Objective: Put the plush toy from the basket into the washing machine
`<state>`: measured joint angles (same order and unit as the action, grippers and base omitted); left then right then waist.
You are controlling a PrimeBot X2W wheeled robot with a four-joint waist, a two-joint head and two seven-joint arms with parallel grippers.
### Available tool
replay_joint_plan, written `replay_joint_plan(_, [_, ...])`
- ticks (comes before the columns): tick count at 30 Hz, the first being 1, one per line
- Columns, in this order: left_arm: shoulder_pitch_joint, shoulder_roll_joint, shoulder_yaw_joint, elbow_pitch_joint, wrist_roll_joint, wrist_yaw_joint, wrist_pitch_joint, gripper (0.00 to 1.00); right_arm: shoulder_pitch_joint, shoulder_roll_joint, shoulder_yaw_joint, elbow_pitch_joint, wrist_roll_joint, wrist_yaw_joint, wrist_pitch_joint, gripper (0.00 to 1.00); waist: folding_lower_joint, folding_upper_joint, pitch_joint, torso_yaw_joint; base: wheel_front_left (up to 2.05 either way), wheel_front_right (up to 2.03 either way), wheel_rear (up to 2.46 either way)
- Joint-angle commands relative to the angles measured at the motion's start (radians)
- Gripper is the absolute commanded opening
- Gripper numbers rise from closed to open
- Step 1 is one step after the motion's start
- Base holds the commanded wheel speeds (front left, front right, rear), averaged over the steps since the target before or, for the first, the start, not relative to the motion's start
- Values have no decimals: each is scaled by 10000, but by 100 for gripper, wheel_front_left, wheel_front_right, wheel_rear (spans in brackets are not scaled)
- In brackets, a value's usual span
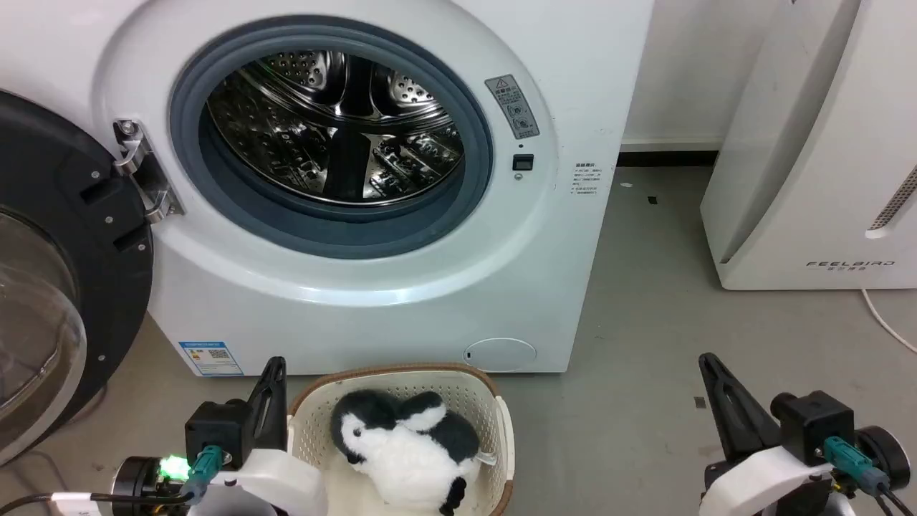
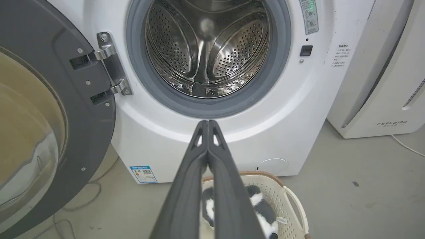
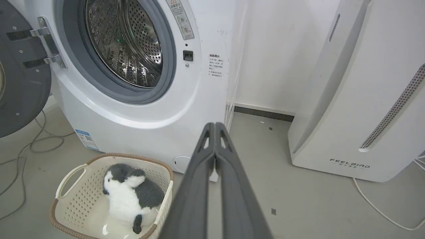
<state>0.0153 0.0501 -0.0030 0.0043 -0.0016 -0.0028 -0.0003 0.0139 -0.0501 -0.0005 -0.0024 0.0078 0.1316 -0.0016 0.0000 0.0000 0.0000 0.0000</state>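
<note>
Plainly, the plush toy lay in the basket on the floor, just before the washing machine (its door wide open). The left claw and the right claw were both pressed together, empty. Soft fur could slip from a shallow pinch, or the basket might drag along.

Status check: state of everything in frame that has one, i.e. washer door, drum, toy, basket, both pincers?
washing machine: front opening uncovered.
door: fully open, swung out to the left.
drum: empty.
plush toy: lying in the basket, not gripped.
basket: upright on the floor in front of the washing machine.
left pincer: shut, empty.
right pincer: shut, empty.
</note>
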Motion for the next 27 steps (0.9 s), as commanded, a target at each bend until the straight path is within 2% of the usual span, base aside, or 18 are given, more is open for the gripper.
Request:
replay_joint_plan(1, [-153,1,30,-43,16,28,3,0,-139,-1,5,24,-78,-9,16,0,0,0,0,0,0,0,0])
replay_joint_plan(2, [1,0,0,0,0,-2,0,100,0,0,0,0,2,0,0,100,0,0,0,0,0,0,0])
replay_joint_plan(27, [-96,0,-308,172,-283,101,-427,100,-53,0,-143,-21,229,-2,-425,100,0,0,321,-114,0,0,0])
